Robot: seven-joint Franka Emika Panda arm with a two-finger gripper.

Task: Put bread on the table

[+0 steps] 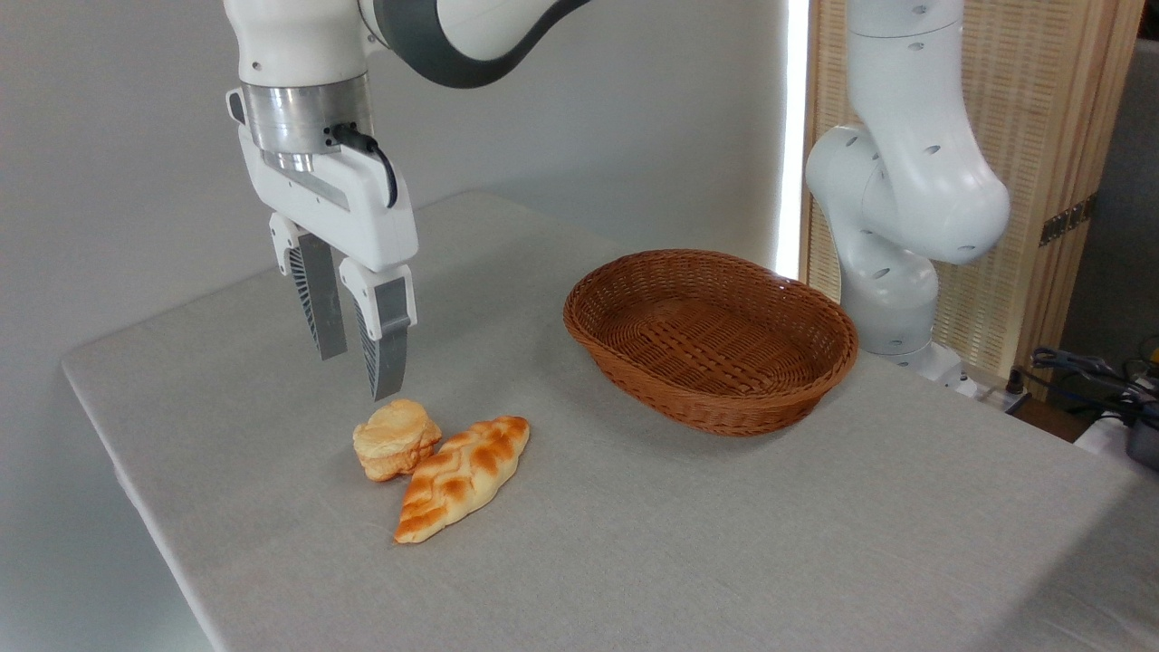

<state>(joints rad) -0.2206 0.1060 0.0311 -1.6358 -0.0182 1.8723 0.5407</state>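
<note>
The tabletop [724, 561] is nearest to me, a big grey cloth-like top, bare at the front. A little farther in I see the bread [464, 477], the long loaf with pointed ends and a criss-cross golden crust. It lies flat on the tabletop, slanting from near-left to far-right. Nothing holds it.

Just behind its left side sits a small round bun [396, 439]. The bun touches the bread, or is so close I cannot see a gap.

Above the bun hangs my gripper [351, 349]. Its fingers [389, 340] point down and stand a little apart, with only air between them. They grip nothing, and they do not touch the bun or the bread.

Farther back and to the right is the brown wicker basket [625, 358]. I can see its woven floor, and there is nothing in it. It sits well apart from the bread. Behind the basket stands the arm's white base [892, 299], by a wooden slatted screen [1059, 118].

So I think the job looks done, or nearly so. The bread is out of the basket and resting on the tabletop, and my fingers have let go. All I judge is left is to lift the arm away without bumping the bun.
</note>
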